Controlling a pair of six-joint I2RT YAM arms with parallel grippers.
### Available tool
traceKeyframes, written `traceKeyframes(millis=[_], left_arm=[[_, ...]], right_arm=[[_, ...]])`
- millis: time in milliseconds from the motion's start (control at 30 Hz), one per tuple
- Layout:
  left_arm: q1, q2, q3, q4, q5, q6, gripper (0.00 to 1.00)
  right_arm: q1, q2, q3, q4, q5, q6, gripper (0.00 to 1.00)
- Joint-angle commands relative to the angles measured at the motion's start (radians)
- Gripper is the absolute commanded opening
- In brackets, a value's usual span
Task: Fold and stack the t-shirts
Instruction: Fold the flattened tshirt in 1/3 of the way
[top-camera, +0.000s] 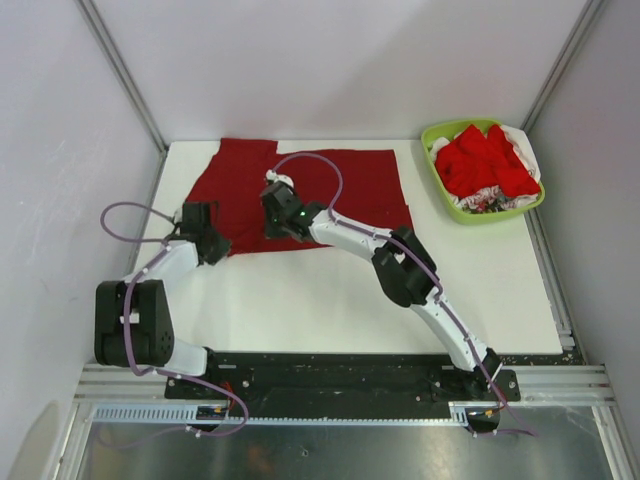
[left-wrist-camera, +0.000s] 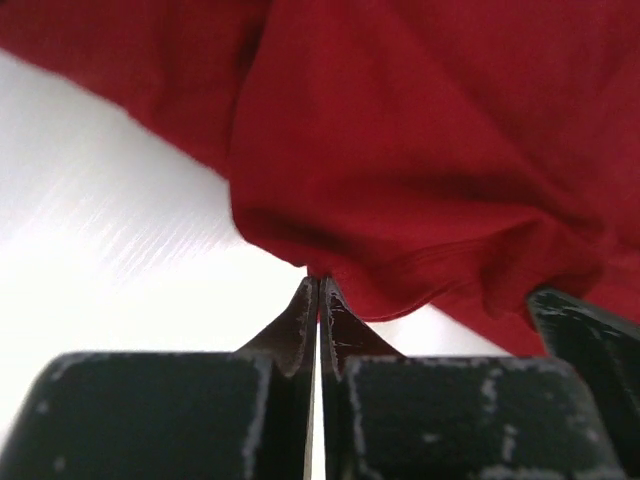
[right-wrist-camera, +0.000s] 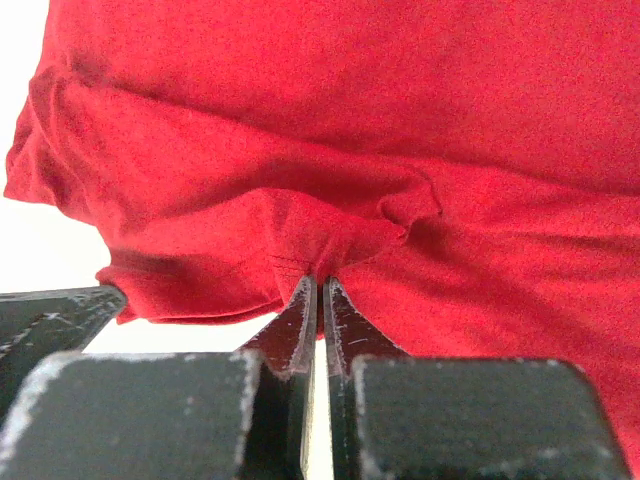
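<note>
A plain dark crimson t-shirt (top-camera: 340, 185) lies spread on the white table at the back middle. My left gripper (top-camera: 205, 232) is shut on its near left hem, and the cloth (left-wrist-camera: 420, 150) bunches at the tips. My right gripper (top-camera: 275, 210) is shut on a fold of the same shirt (right-wrist-camera: 380, 150) near its near middle edge. Brighter red shirts (top-camera: 485, 165) with some white and patterned cloth lie heaped in the basket at the back right.
A lime-green plastic basket (top-camera: 438, 195) stands at the back right corner of the table (top-camera: 330, 300). Grey walls close in the back and sides. A purple cable loops over the shirt by the right wrist.
</note>
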Motion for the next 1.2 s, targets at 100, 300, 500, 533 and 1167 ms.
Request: traceKeyframes(millis=[100,300,500,533,1167], left_arm=[[-0.004,0.004,0.135,0.013,-0.030,0.048,0.00],[-0.004,0.097,0.237,0.015,-0.045,0.062,0.00],[-0.004,0.180,0.334,0.023,-0.056,0.070,0.00],[-0.004,0.193,0.348,0.026,-0.056,0.072,0.00],[-0.003,0.383,0.561,0.079,-0.014,0.142,0.00]], right_arm=[[-0.039,0.049,0.114,0.019,0.013,-0.071,0.00],[-0.058,0.077,0.134,0.080,0.012,-0.116,0.00],[-0.071,0.125,0.204,0.116,0.012,-0.144,0.00],[-0.074,0.135,0.218,0.117,0.013,-0.146,0.00],[-0.127,0.213,0.282,0.234,-0.034,-0.102,0.00]])
